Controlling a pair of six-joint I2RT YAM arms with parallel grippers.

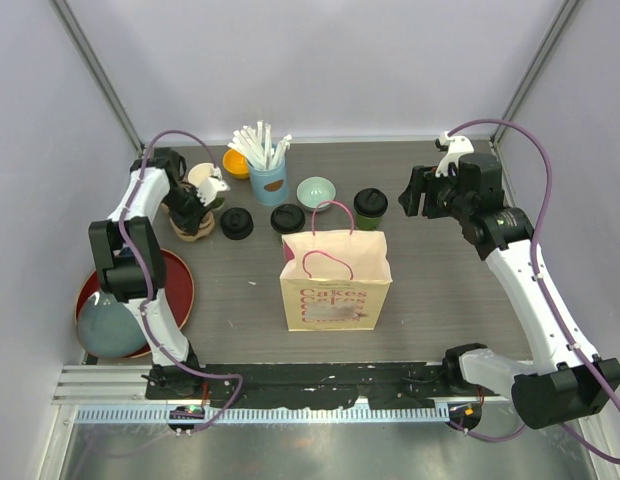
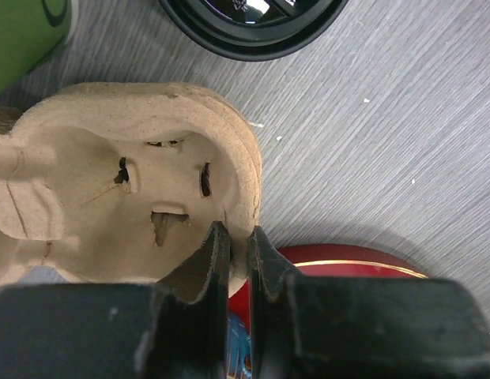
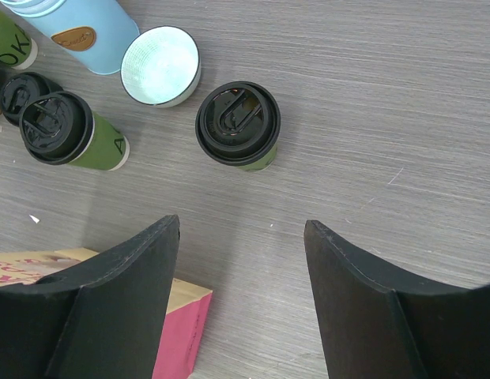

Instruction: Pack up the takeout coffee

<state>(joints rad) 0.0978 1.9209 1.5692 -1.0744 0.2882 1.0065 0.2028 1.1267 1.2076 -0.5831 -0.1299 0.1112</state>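
left hand (image 2: 239, 241) nipped narrow on the rim of the pulp cup carrier (image 2: 111, 181), far left on the table (image 1: 440, 290), one finger inside a well, one outside; right hand (image 3: 242, 225) spread wide, holding nothing, hanging just to the right of the right lidded cup (image 3: 237, 126); left lidded cup (image 3: 67, 130) further left, past the pale green bowl (image 3: 160, 65); both cups upright just far of the paper bag (image 1: 335, 285); third green cup (image 2: 20, 35) and a black lid (image 2: 253, 24) just beside the carrier.

likely step: lifting the carrier to bring it toward the cups; keep the pinch deep on the wall rather than the lip, for fear of tearing the pulp; rise straight up before swinging right, so as not to clip the green cup or lid close by; carry level, wells up; set down on bare table near the bag; only then lower the right hand around a cup's wall, below the lid.

readable: "cakes" in red on the bag's near face, smaller lines beneath too blurred; "ok" on the third green cup, seen from the right wrist; a lone "a" on the left lidded cup; brown oval label on the blue straw cup (image 3: 79, 28) too small to read.
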